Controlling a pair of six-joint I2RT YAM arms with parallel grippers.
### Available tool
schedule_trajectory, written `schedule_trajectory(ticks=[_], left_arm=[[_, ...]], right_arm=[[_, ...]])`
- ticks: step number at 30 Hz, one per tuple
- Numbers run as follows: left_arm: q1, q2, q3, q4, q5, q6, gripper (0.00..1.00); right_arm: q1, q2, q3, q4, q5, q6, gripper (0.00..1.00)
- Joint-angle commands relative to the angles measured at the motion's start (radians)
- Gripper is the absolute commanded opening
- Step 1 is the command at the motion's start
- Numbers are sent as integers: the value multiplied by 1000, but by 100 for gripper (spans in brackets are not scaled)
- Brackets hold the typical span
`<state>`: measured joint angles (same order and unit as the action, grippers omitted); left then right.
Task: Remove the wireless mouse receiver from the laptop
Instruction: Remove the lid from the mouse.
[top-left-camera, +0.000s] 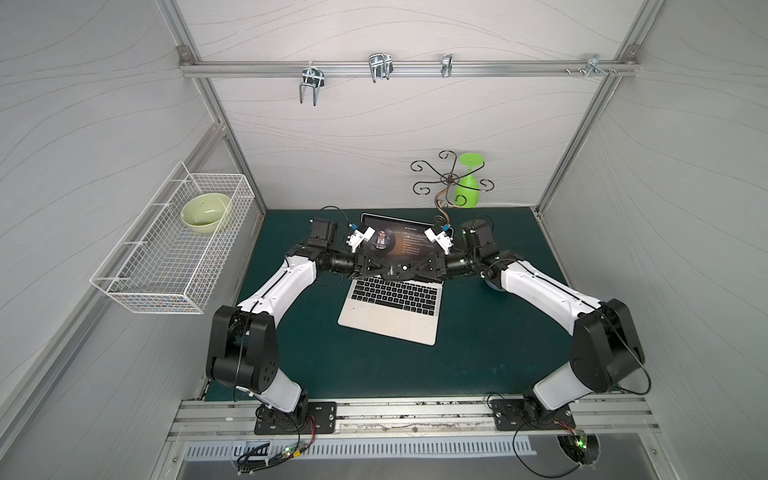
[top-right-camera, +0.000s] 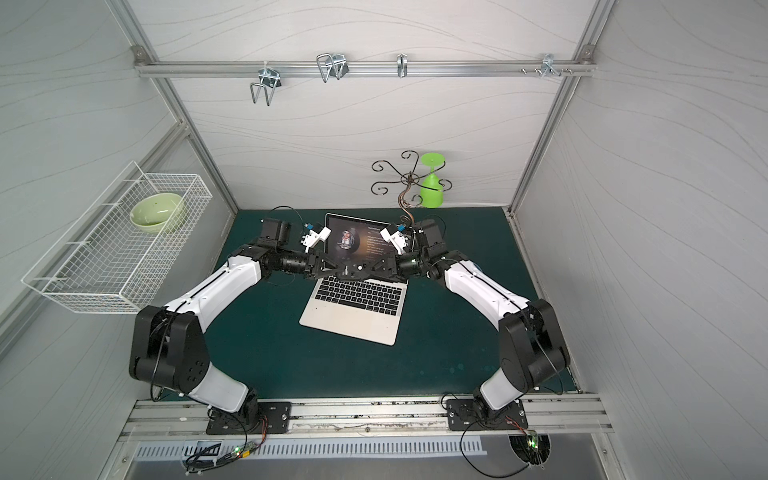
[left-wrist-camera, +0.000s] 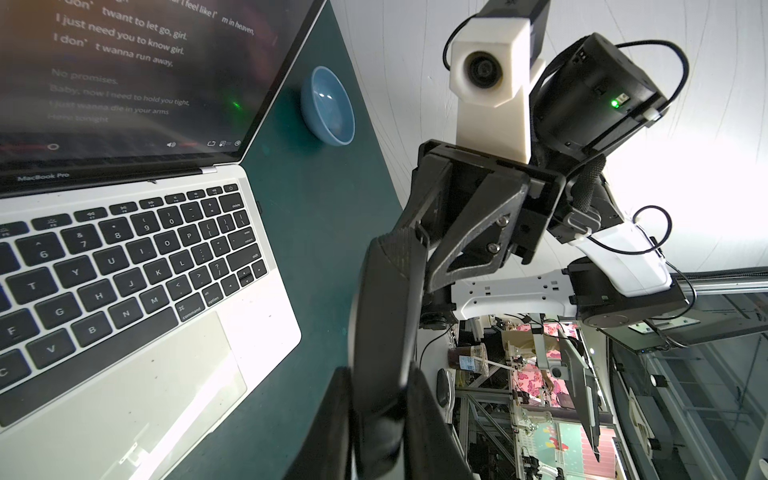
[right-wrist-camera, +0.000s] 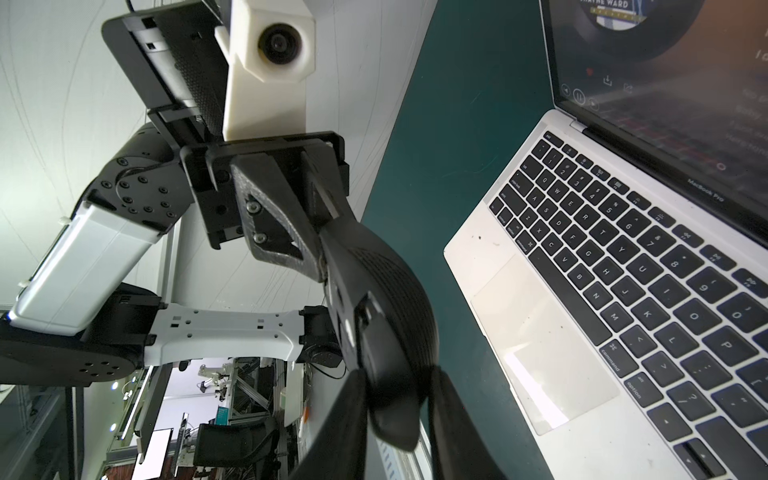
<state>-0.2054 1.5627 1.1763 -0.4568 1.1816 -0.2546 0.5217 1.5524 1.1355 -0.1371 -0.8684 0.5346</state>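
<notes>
dark green mat (top-left-camera: 374, 365), pale panelled walls (top-left-camera: 374, 124), laptop (top-left-camera: 386, 320) open. above its hinge left gripper (left-wrist-camera: 380, 374) and right gripper (right-wrist-camera: 399, 382), jaws narrow, both clamp one black mouse (right-wrist-camera: 382, 299).

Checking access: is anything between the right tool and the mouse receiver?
Yes: the black mouse is clamped in the right tool and left tool, over the laptop. The receiver is too small to see.

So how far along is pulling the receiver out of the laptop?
Done: no receiver stub shows on either visible edge of the laptop, so it may be out. In hand: left pincer and right pincer both clasp the black mouse above it. Left: locating the receiver.
</notes>
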Motion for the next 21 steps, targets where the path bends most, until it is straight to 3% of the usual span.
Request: schedule_trajectory(ticks=[1,8,21], left_arm=[[-3,11,53,7,5,23,0],[18,18,49,-10,-28,24,0],[44,105,65,-120,-139,78,0]], right_arm=[[-3,-48,-25,-2,-3,-20,11],[-8,-79,-50,20,-6,-6,4],[-14,-156,-137,83,5,17,0]])
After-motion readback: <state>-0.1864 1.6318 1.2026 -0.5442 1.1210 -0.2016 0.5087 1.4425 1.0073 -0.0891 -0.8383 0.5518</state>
